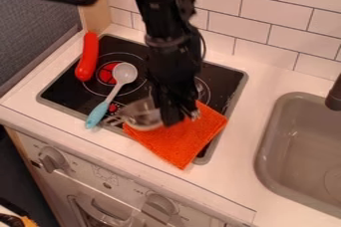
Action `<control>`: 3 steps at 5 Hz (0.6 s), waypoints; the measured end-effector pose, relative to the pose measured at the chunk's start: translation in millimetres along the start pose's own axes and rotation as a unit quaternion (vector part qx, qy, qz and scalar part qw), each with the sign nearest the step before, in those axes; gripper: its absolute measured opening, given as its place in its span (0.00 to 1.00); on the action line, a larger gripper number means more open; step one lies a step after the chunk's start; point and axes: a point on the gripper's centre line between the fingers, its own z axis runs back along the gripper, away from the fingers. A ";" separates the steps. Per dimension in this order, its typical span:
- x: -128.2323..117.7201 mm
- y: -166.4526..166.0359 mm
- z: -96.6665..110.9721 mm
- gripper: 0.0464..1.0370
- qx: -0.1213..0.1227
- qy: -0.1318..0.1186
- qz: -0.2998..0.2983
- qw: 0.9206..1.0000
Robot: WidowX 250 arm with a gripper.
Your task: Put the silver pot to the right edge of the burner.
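Where the near middle of the black stovetop [63, 89] meets the left side of one orange cloth [188, 139] lies the single silver pot [141, 116]. Its handle points left and slightly toward the near side, and the long axis runs the same way. At the pot's right side is the gripper [178, 115]; whether it is open or closed on the pot, I cannot tell. The black arm [166, 47] hides part of the right burner [209, 94], and the cloth lies just near of that burner. One spoon [114, 93], its blue handle slanting near-left, crosses the left burner [105, 74]. Farther left is one red toy sausage [88, 56]. Right of the stovetop, one sink [262, 161] is set in the white bench [245, 126], with one dark tap [335, 94].
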 end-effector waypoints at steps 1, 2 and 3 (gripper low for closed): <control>0.6 -7.7 -12.8 0.06 -0.006 0.013 -0.014 1.000; -1.0 -7.5 -20.3 0.25 -0.012 0.025 -0.010 1.000; -6.0 1.3 -18.2 0.54 -0.011 0.026 0.006 1.000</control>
